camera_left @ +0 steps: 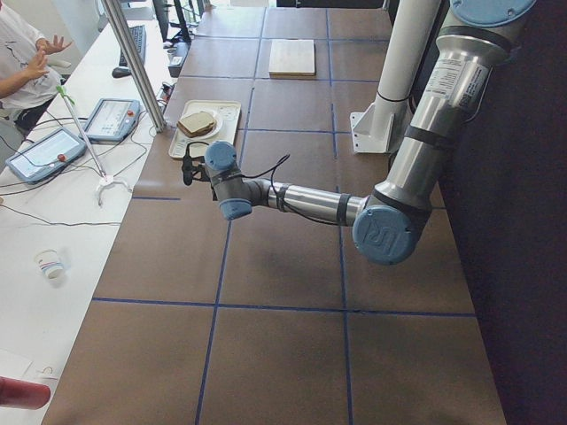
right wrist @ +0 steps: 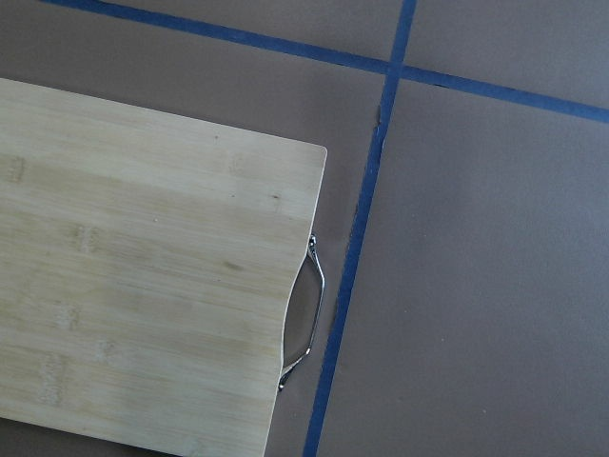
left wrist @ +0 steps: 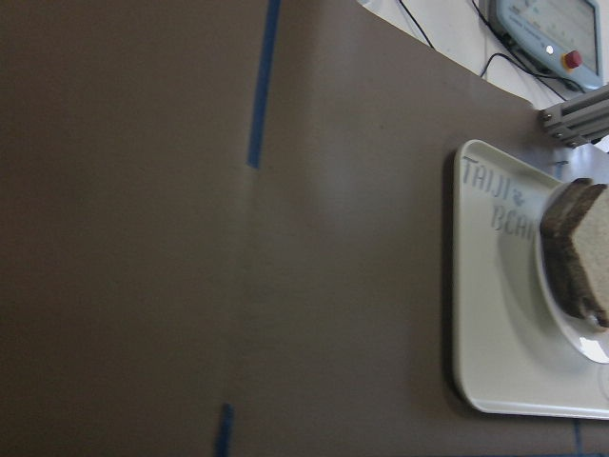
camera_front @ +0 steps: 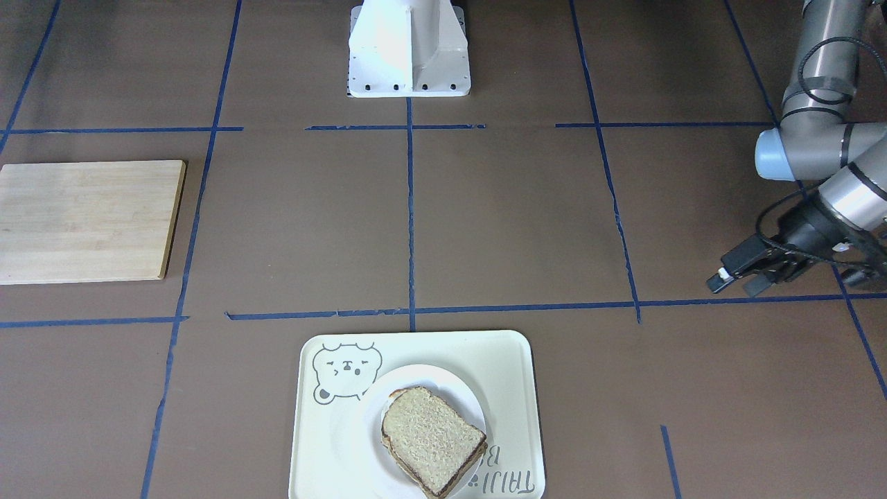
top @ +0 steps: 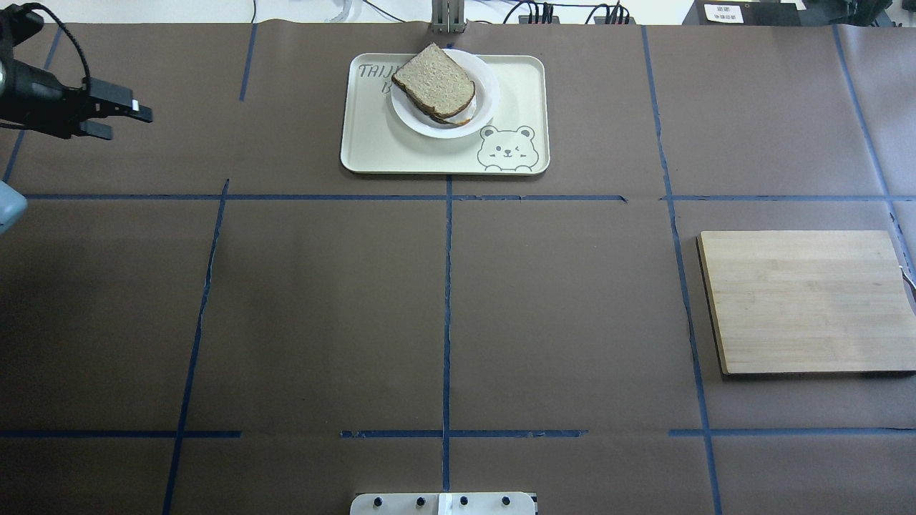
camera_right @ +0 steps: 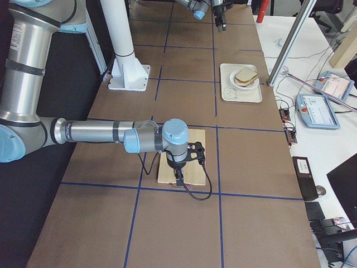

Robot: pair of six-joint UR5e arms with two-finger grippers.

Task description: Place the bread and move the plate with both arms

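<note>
The bread (camera_front: 433,440) lies on top of another slice on the white plate (camera_front: 443,380), which sits on the cream bear tray (camera_front: 502,360). In the overhead view, the bread (top: 433,81) and plate (top: 429,129) are at the far centre. My left gripper (top: 114,118) is open and empty, well off to the left of the tray; it also shows in the front view (camera_front: 736,281). The left wrist view shows the bread (left wrist: 576,248) at its right edge. My right gripper (camera_right: 178,180) hangs over the wooden board's end; I cannot tell whether it is open or shut.
A wooden cutting board (top: 805,300) with a metal handle (right wrist: 314,314) lies on my right side. The white robot base (camera_front: 409,48) stands at the table's near centre. Blue tape lines grid the brown table. Operators' desks run along the far edge.
</note>
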